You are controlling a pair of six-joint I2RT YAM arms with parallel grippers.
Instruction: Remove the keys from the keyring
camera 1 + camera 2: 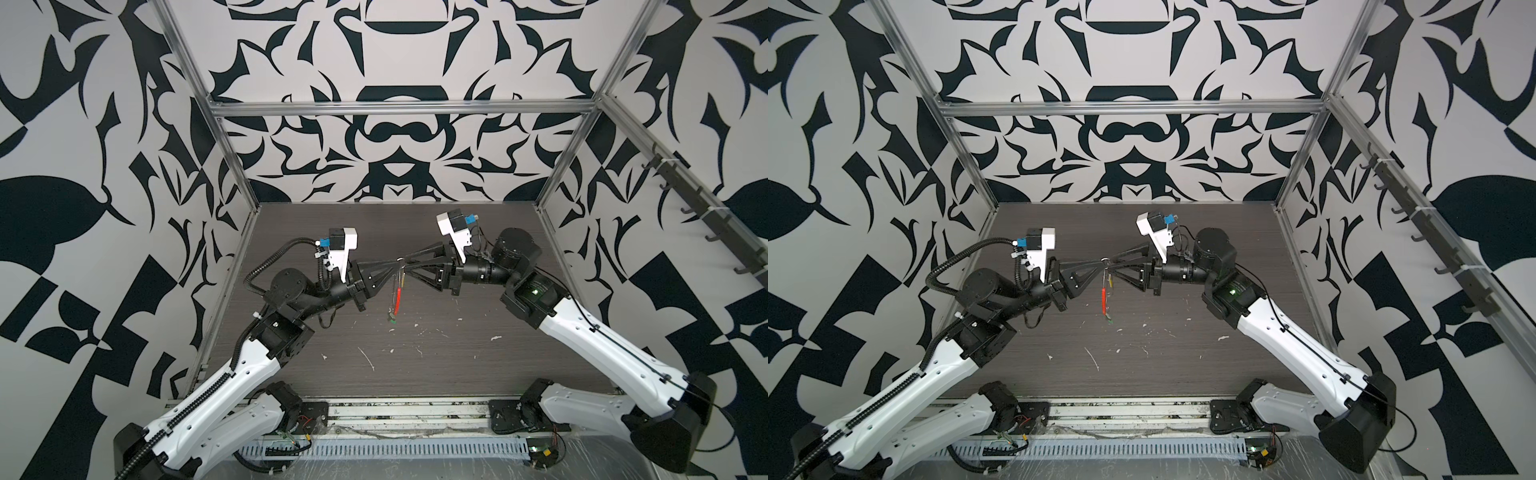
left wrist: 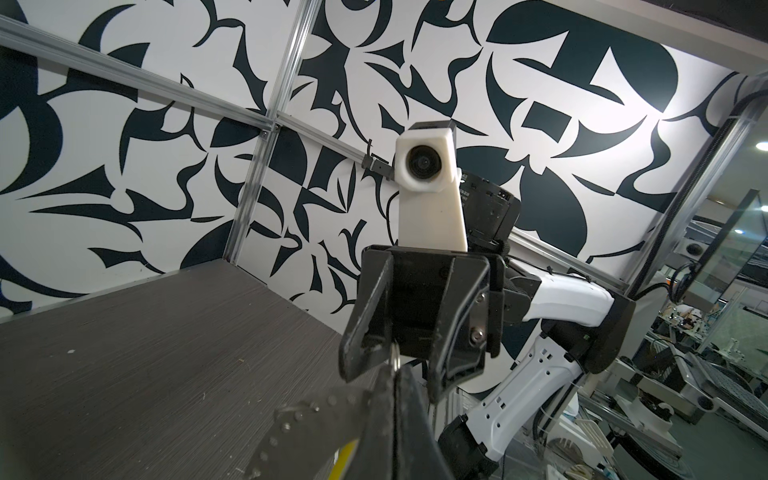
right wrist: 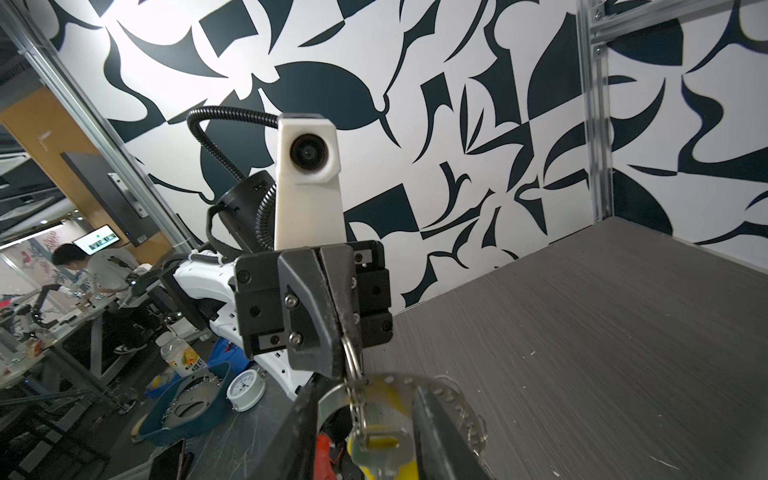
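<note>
Inside the cell, in both top views, a dark wood-grain tabletop (image 1: pixel 457 365) lies between walls (image 1: pixel 399 137) printed with black-and-white shapes and framed by aluminium rails (image 1: pixel 399 109). A rack of hooks (image 1: pixel 706 216) runs along the wall on the right of the view. White scraps (image 1: pixel 366 358) fleck the near half of the board.

Above its middle the left gripper (image 1: pixel 397 264) and right gripper (image 1: pixel 406 268) meet tip to tip. The keyring (image 1: pixel 397 297) hangs edge-on beneath them, with the green key (image 1: pixel 392 319) at its low end, high above the table. The same hoop (image 1: pixel 1101 301) shows in a top view with a speck of the yellow key (image 1: pixel 1110 281) beside it.

In the left wrist view the grey board (image 2: pixel 145 353) meets a corner post (image 2: pixel 266 166). Benches and machinery sit beyond the open side of the cell. The right gripper faces the lens with its jaws standing apart. The keyring's perforated band (image 2: pixel 291 424) crosses just below.

In the right wrist view the tabletop (image 3: pixel 602 332) slopes up to the patterned wall. Outside the frame a person (image 3: pixel 91 266) sits at a bench, with a lit monitor (image 3: pixel 97 240), a blue basin (image 3: pixel 187 407) and a round gauge (image 3: pixel 245 388). The left gripper's jaws are pressed together on a small metal loop (image 3: pixel 351 353). From it hang the hoop (image 3: pixel 457 399) and the yellow key (image 3: pixel 382 449), which sits between the right gripper's spread fingers (image 3: pixel 440 436). I cannot tell whether they touch it.
</note>
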